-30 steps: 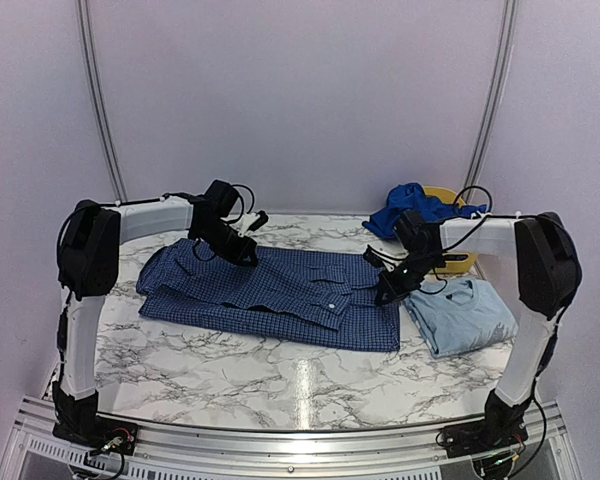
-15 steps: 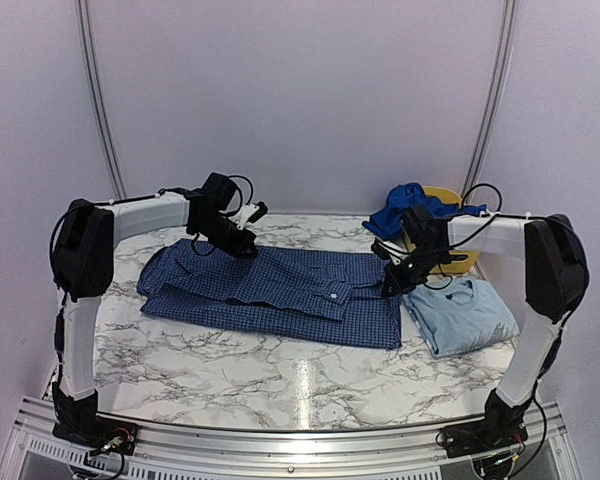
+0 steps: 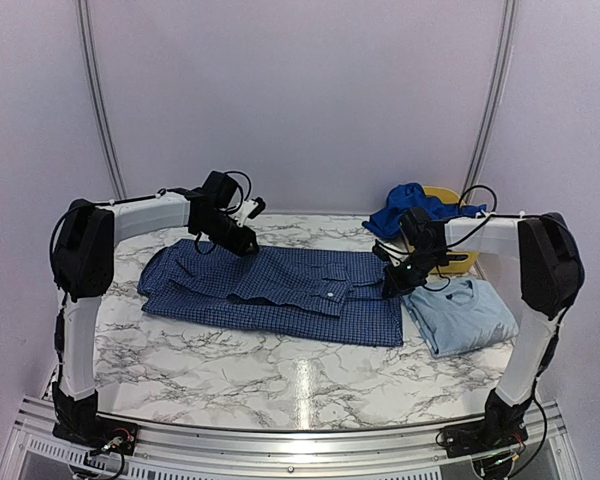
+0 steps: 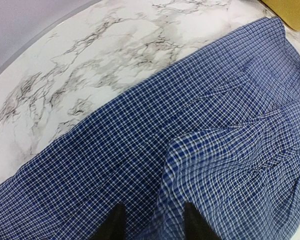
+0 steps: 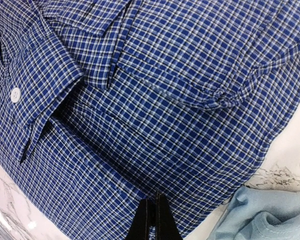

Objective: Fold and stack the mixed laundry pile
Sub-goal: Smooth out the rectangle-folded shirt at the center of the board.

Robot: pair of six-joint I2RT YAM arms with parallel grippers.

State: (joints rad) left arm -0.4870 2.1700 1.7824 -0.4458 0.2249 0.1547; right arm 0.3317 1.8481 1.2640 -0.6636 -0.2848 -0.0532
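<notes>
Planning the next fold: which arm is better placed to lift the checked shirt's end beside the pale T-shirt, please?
Probably right: the right gripper sits at that end, the left gripper nearer the other.

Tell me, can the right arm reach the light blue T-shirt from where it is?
Probably yes. The T-shirt lies uncovered just beside the right gripper, with nothing between them. The gripper is shut over the checked shirt's edge, so it would need to open first.

Matt woven-cloth check shirt [image 3: 280, 290] lies on glossy, smooth marble-look table [image 3: 280, 375].
</notes>
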